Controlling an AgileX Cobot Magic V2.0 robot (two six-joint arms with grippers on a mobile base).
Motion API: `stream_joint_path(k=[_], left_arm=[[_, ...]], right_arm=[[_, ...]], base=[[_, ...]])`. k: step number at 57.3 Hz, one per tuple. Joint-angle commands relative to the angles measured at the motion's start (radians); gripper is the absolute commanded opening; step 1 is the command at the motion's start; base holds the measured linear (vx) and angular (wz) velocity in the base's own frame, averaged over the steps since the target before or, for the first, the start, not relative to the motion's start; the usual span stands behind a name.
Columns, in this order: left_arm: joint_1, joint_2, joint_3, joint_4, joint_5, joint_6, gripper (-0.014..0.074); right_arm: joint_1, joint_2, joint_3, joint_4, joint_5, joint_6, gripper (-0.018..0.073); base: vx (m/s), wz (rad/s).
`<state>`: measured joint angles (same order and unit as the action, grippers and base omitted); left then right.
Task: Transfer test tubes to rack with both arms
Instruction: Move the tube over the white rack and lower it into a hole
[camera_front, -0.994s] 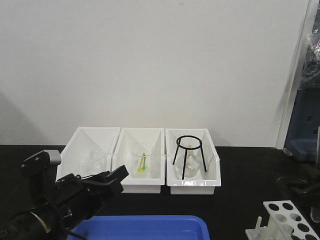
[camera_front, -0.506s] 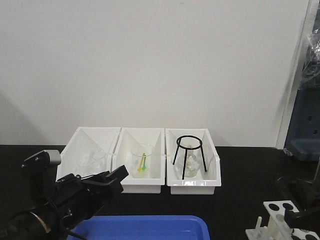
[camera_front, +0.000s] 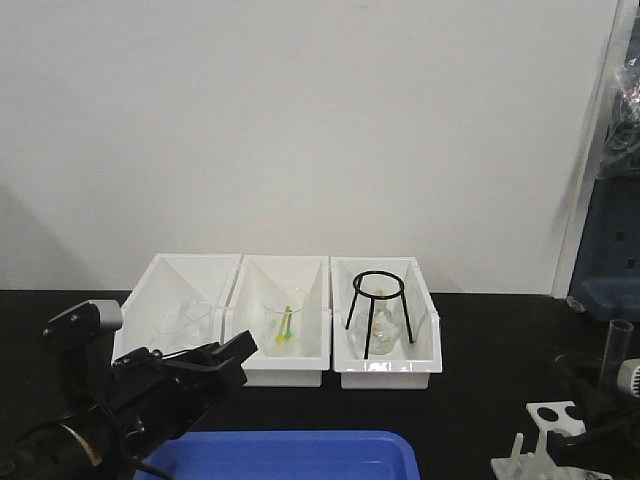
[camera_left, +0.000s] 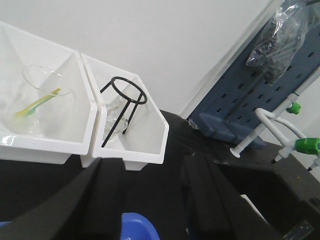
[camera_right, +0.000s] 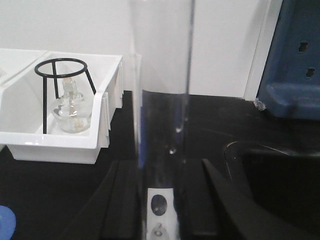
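My right gripper (camera_right: 161, 162) is shut on a clear test tube (camera_right: 162, 75) and holds it upright. In the front view the tube (camera_front: 615, 345) stands above the right gripper (camera_front: 600, 400) at the lower right. The small white rack (camera_front: 548, 415) is just below it, partly hidden by the arm; one of its holes shows through the tube in the right wrist view (camera_right: 159, 205). My left gripper (camera_front: 235, 355) is open and empty at the lower left, above the corner of the blue tray (camera_left: 135, 227); the left wrist view (camera_left: 152, 160) shows its fingers apart.
Three white bins (camera_front: 240, 262) stand in a row at the back. They hold a beaker (camera_front: 190, 318), a beaker with a yellow-green stick (camera_front: 285, 322) and a black tripod over a flask (camera_front: 377, 310). The blue tray (camera_front: 290, 455) lies at the front. A blue pegboard (camera_left: 260, 95) stands at the right.
My right arm has come in over the rack and covers most of it. The test tube now stands upright, lower and further left at the right edge. The left arm has not moved.
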<state>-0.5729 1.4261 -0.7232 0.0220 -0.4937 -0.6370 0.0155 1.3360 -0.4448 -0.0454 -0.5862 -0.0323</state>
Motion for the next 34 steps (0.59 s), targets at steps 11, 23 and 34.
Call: stream_joint_path(k=[11, 23, 34], left_arm=[[-0.001, -0.034, -0.03, -0.007, -0.082, 0.004, 0.0411], [-0.001, -0.034, -0.03, -0.007, -0.082, 0.004, 0.0411], [-0.001, -0.034, -0.03, -0.007, -0.082, 0.011, 0.0411]], right_arm=[[-0.006, 0.059, 0.02, -0.008, -0.24, -0.001, -0.0009], [-0.006, 0.096, 0.095, -0.005, -0.35, -0.005, -0.0009], [-0.006, 0.142, 0.094, -0.005, -0.355, -0.009, -0.0005]], base=[[0.0, 0.0], [0.0, 0.0], [0.0, 0.0]])
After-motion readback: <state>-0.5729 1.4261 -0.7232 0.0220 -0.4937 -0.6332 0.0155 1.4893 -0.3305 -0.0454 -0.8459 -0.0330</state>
